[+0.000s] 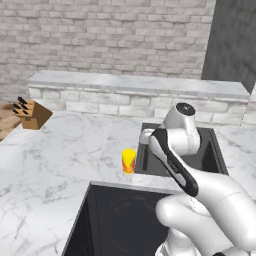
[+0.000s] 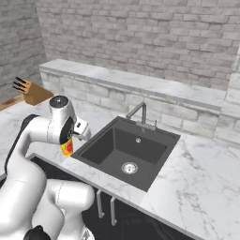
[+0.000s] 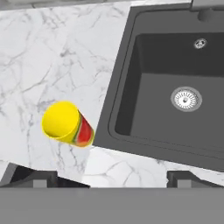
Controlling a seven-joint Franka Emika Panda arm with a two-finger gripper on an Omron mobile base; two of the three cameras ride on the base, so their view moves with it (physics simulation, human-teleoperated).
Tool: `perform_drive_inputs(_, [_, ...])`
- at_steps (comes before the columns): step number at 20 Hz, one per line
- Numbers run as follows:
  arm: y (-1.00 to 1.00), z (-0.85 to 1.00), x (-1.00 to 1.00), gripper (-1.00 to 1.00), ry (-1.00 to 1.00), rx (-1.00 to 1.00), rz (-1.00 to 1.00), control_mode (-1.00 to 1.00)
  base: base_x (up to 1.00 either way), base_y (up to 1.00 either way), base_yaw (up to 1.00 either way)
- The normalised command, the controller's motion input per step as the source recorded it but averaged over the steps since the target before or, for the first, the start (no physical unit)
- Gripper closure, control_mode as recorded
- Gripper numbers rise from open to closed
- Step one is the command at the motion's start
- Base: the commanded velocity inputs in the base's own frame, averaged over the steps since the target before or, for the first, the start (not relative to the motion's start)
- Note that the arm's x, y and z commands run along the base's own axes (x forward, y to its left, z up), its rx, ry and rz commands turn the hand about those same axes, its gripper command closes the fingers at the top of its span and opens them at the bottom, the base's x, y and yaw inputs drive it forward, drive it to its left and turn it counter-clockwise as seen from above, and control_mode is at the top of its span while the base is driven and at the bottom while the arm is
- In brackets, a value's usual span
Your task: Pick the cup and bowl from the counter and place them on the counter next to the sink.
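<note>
From the left, we see the cup (image 1: 129,161) upright on the counter (image 1: 45,165), just beside the sink (image 1: 210,160). From the right, our arm half hides it. From the hand, it sits left of our released gripper (image 3: 109,177) (axis vertical).

Even, bright, flat rendered lighting, faint soft shadows, slightly coarse pixelation, no glare or blur

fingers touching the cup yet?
Apart. In the hand view the fingers sit at the bottom edge, and bare marble shows between them and the cup standing beside the sink.
</note>
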Motion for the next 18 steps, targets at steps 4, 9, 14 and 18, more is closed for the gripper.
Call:
perform_drive_inputs(4, [-0.24,0.73,-0.31,-1.0,0.38,0.0,0.0,-1.0,0.0,0.0,0.0])
perform_drive_inputs(9, [-0.21,0.61,-0.58,-1.0,0.11,0.0,0.0,-1.0,0.0,0.0,0.0])
perform_drive_inputs(14, [-0.36,0.04,-0.76,-1.0,0.0,0.0,0.0,-1.0,0.0,0.0,0.0])
perform_drive_inputs(18, [-0.36,-0.19,-0.76,-1.0,-0.11,0.0,0.0,-1.0,0.0,0.0,0.0])
